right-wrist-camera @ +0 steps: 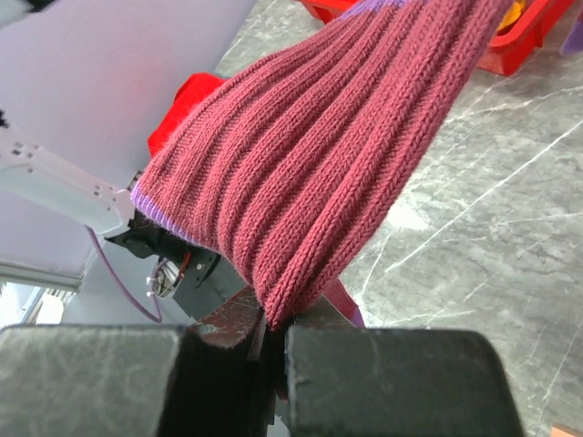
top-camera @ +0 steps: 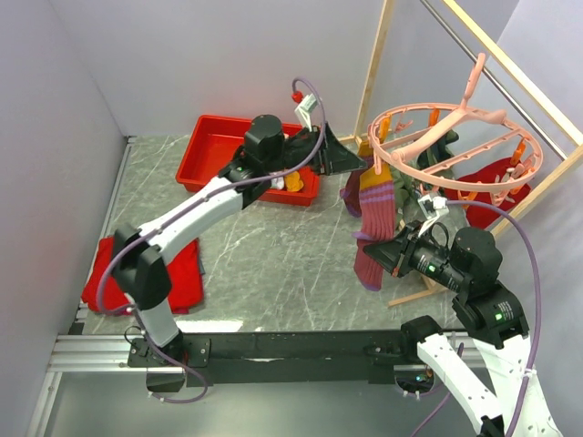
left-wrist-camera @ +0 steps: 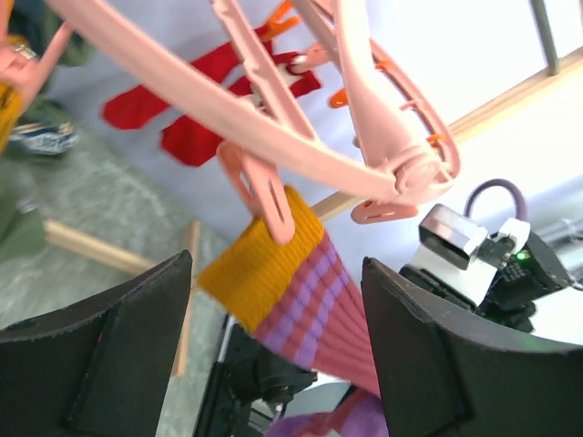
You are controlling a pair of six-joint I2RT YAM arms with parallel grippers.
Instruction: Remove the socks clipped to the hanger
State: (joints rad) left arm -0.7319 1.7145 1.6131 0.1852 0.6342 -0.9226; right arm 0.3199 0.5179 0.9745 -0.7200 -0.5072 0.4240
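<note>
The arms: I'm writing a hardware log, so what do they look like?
The left arm and right arm have white links and black joints. A lilac cable loops along each. The fingers are broad and matte black. A green light glows on the right arm.

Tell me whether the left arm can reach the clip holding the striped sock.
Probably yes. The left tool is open, its fingers on either side of the striped sock, just below the pink clip that grips it.

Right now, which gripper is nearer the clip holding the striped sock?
Left. The left gripper is open, the clip just ahead of its fingers. The right gripper is shut on the sock at its lower end, below the clip.
</note>
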